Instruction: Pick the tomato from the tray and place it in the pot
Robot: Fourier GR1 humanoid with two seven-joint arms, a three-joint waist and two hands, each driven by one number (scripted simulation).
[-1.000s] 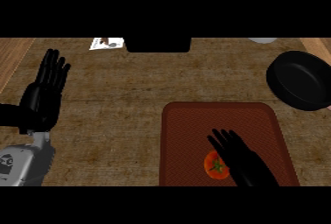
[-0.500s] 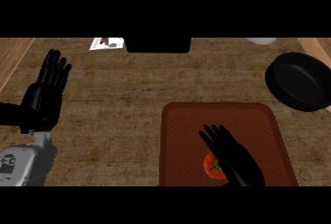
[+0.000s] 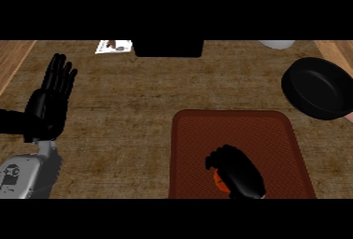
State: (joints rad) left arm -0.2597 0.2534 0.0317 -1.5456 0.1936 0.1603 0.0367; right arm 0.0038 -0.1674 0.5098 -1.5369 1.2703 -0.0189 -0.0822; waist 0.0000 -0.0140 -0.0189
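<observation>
**A:** Right hand (image 3: 236,173) is down over the near end of the red-brown tray (image 3: 238,126), fingers curled round the tomato (image 3: 218,183). Only a sliver of orange-red shows at the hand's left edge.

**B:** So the tomato sits in the tray, near its front edge, under that hand?

**A:** Yes, mostly hidden. Whether it touches the tray surface or is raised off it, I cannot tell.

**B:** And the pot?

**A:** The black pot (image 3: 321,88) is on the bench (image 3: 138,112) at the far right, just beyond the tray's far right corner, well apart from the hand.

**B:** The other hand?

**A:** Left hand (image 3: 50,105) rests at the left side, fingers straight and pointing away, holding nothing, well apart from the tray.
</observation>
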